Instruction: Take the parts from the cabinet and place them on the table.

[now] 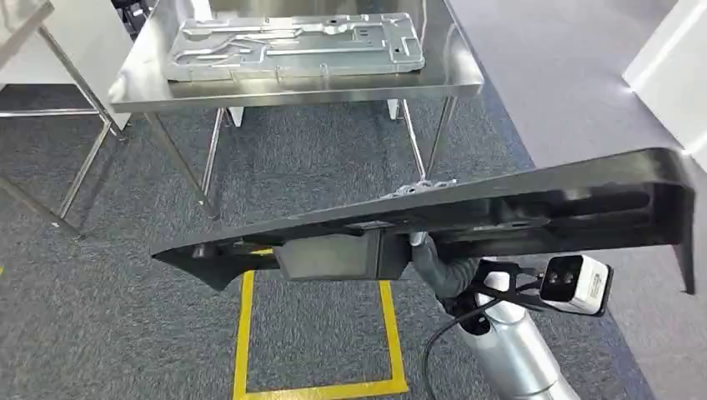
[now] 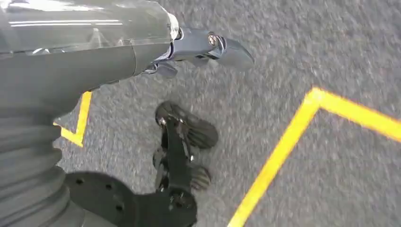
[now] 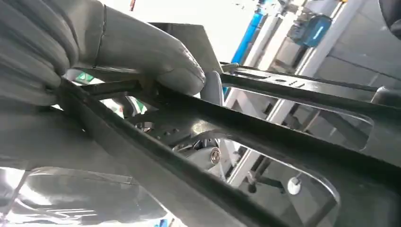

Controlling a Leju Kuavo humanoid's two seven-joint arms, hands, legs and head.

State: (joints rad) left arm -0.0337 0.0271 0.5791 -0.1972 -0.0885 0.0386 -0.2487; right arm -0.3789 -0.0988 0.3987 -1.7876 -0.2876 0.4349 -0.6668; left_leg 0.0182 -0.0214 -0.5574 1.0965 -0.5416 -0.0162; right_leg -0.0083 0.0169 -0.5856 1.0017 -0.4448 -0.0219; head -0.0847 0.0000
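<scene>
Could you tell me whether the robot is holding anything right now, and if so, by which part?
The right hand grips the long black part by its edge near mid-length; the left hand holds nothing.

Pressed plate (image 1: 296, 46) on table (image 1: 454, 79)

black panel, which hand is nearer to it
Right. The right hand grips the black panel; the left hand hangs over the carpet, apart from it.

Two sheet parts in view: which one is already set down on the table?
The silver stamped panel, lying flat on the steel table. The black panel is off it, gripped by the right hand.
</scene>
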